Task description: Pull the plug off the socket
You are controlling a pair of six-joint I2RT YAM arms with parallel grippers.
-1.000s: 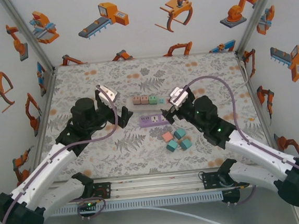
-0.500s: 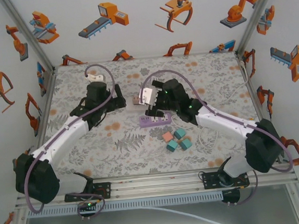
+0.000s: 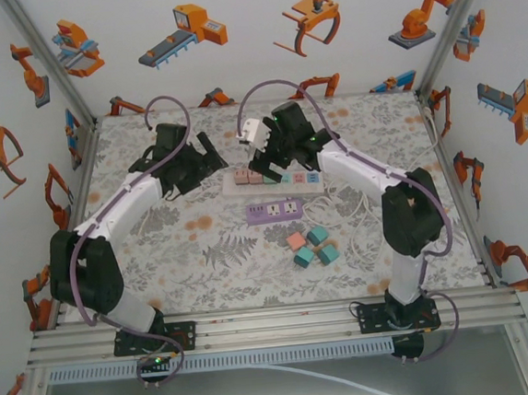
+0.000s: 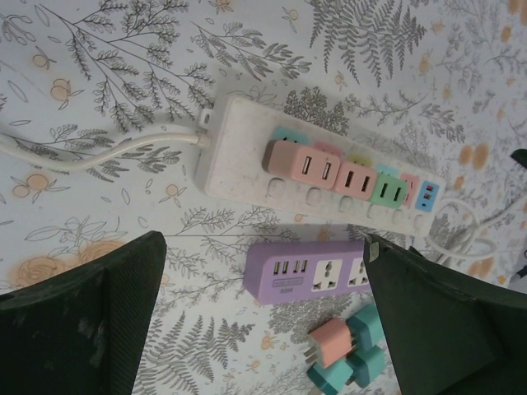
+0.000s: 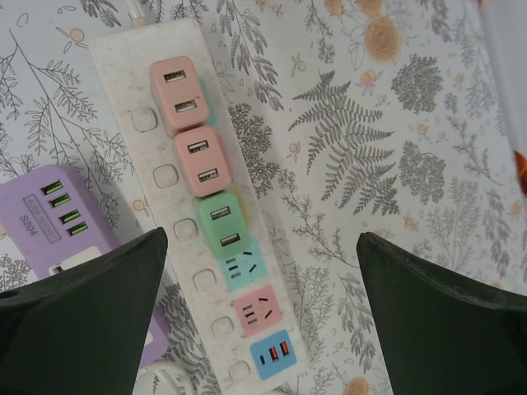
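Left fingers (image 4: 90,321) and right fingers (image 5: 82,313) are hovering released, grasping nothing, above the white socket strip (image 5: 115,66); two pink plugs (image 5: 181,95) and one green plug (image 5: 218,226) are sitting inserted.

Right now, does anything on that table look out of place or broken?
Nothing looks broken. Only a jumbled cluster of loose pink and teal cube plugs lies beside the purple socket block, while three more sit neatly in the white power strip.
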